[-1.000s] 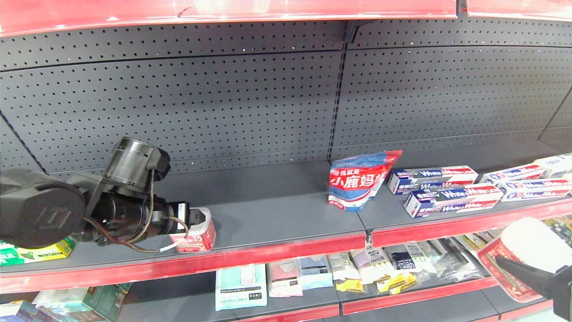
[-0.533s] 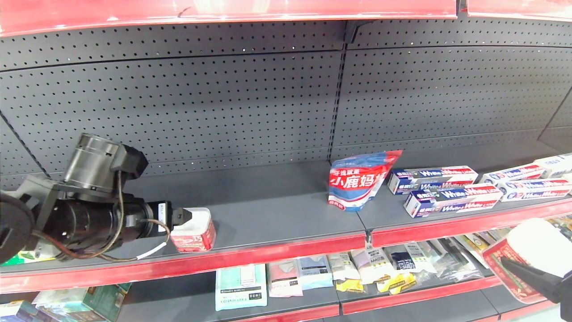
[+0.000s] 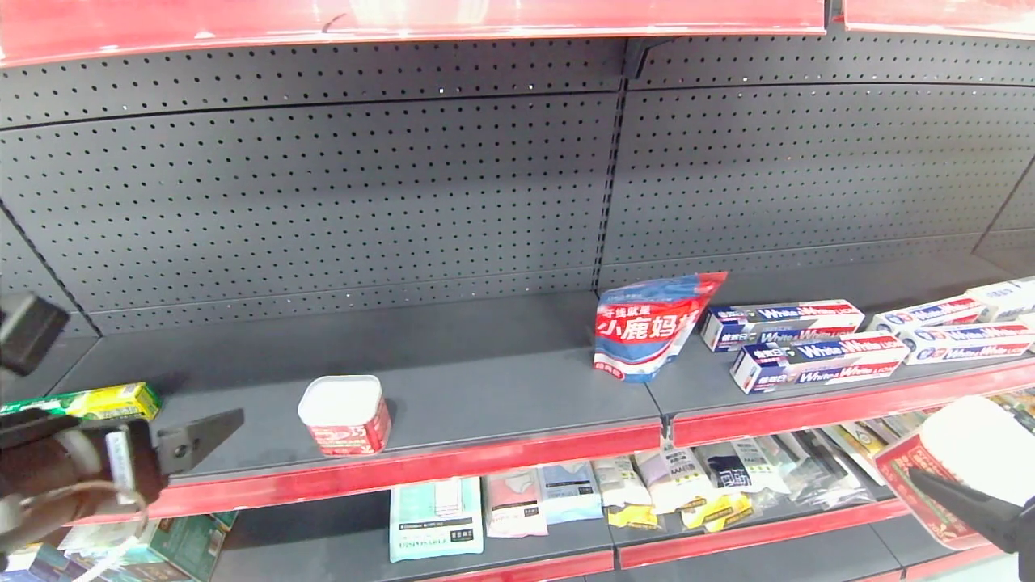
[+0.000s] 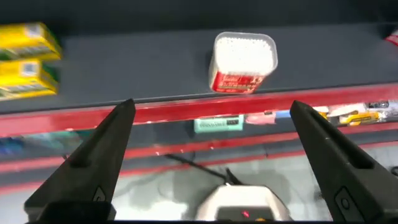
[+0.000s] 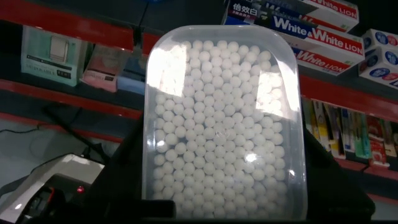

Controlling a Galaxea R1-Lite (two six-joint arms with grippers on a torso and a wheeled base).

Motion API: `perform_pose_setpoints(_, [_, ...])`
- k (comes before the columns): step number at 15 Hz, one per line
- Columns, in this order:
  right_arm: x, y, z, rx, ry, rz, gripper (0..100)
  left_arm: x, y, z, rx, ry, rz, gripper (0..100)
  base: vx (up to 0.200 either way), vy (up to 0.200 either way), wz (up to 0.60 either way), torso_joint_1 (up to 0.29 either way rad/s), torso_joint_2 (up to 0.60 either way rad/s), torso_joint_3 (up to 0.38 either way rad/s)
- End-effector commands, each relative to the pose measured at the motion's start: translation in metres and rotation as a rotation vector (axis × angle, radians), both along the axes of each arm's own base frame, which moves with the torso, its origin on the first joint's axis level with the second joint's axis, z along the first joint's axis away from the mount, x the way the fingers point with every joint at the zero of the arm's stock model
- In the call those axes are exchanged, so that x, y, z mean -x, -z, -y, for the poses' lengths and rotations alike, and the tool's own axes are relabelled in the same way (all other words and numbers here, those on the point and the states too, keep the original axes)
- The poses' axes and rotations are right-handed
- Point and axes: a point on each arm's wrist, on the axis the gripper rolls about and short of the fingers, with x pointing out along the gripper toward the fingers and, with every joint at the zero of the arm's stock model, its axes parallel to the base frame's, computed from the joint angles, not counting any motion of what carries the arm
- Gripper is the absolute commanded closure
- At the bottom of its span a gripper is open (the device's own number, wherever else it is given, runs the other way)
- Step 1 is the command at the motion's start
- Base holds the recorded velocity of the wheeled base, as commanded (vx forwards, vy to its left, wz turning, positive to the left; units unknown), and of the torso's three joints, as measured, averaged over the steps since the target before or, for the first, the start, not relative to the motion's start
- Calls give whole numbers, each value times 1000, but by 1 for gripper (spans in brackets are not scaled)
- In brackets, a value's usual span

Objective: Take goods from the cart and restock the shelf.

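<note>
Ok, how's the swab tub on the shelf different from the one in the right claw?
The tub on the shelf stands upright on the grey shelf, nothing gripping it; the held tub is tilted, clamped in the right claw in front of the lower shelves. The tub on the shelf is toward the robot's left, the held tub far right. Both have white tops and red labels.
</note>
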Motion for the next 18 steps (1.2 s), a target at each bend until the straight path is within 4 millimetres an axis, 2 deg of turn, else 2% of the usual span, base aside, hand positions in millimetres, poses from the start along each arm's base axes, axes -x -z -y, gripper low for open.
perform_pose_setpoints(1, [-1,-3,0,16,-10,16,100,89,27,-32,-88,90,256,0,0,0,0,0,0,0])
perform_pose_setpoints(3, [-1,-4,0,46,-24,23,100,117,46,-42,-156,129,337,0,0,0,0,0,0,0])
perform_pose_setpoints(5, [-2,-5,0,52,-26,25,100,135,51,-49,-168,135,334,0,0,0,0,0,0,0])
perform_pose_setpoints(10, [0,-1,0,50,-28,15,100,162,69,-59,-210,153,450,0,0,0,0,0,0,0])
perform_pose_setpoints(13, [-2,-4,0,49,-27,20,100,163,85,-56,-271,300,465,0,0,0,0,0,0,0])
perform_pose_setpoints(14, [-2,-5,0,50,-27,25,100,162,87,-56,-282,276,448,0,0,0,0,0,0,0])
perform_pose_setpoints(16, [-3,-5,0,48,-26,22,100,154,104,-57,-347,101,370,0,0,0,0,0,0,0])
perform_pose_setpoints(18, [-2,-4,0,42,-24,18,100,147,109,-57,-353,-11,407,0,0,0,0,0,0,0])
